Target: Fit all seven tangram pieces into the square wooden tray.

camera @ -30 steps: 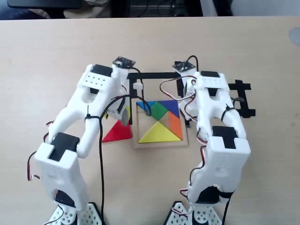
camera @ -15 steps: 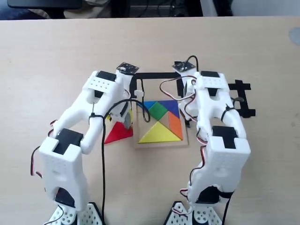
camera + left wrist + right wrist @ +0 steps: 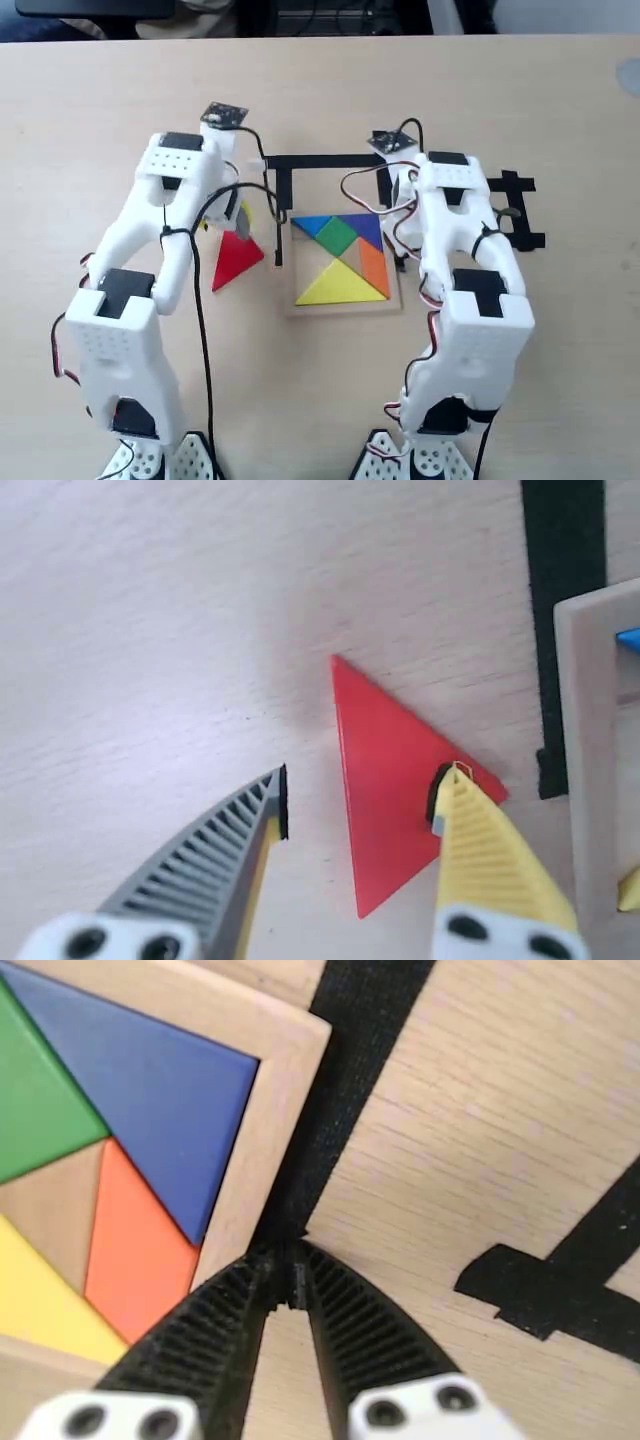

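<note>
The square wooden tray (image 3: 345, 307) lies mid-table and holds blue, green, orange and yellow pieces (image 3: 340, 285); bare wood shows on its left side. A red triangle (image 3: 237, 258) lies on the table just left of the tray. My left gripper (image 3: 365, 780) is open over the red triangle (image 3: 390, 810), its yellow finger (image 3: 470, 830) resting on the corner nearest the tray rim (image 3: 585, 730), its grey finger (image 3: 245, 830) on bare table. My right gripper (image 3: 290, 1270) is shut and empty, its tips at the outer edge of the tray rim (image 3: 270, 1090) by the blue triangle (image 3: 170, 1090).
Black tape lines (image 3: 320, 161) frame the tray's far side and run right of it (image 3: 515, 215); one strip (image 3: 560, 600) lies between the red triangle and the tray. The right arm (image 3: 450, 220) hangs over the tray's right edge. Open table lies to the left and front.
The left arm has swung left, away from the tray's left edge. The red triangle has shifted and turned a little to the left with it. The right arm has kept still.
</note>
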Controlling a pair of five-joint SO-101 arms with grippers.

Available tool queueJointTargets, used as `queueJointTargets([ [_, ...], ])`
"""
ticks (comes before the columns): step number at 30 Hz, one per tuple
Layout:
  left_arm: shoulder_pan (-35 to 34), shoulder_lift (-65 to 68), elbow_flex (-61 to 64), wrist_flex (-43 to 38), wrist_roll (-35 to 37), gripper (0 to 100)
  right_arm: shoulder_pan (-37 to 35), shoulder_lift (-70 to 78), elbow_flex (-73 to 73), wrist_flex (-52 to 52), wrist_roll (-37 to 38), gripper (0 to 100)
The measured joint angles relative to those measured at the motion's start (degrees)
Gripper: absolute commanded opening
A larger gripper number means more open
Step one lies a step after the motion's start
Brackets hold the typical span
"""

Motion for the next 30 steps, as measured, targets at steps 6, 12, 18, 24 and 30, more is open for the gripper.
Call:
queueJointTargets([
  [6,4.3,0.0,-3.4,8.4,8.0,33,0.0,0.0,0.0,0.0,0.0,1.1],
  [12,5.0,1.3,-2.6,6.2,15.1,34,0.0,0.0,0.0,0.0,0.0,1.1],
  [18,3.6,2.3,-1.9,2.4,15.1,34,0.0,0.0,0.0,0.0,0.0,1.1],
  [24,2.5,3.4,-0.4,1.1,12.0,34,0.0,0.0,0.0,0.0,0.0,1.1],
  [30,1.0,5.8,-0.1,0.6,11.7,35,0.0,0.0,0.0,0.0,0.0,1.1],
])
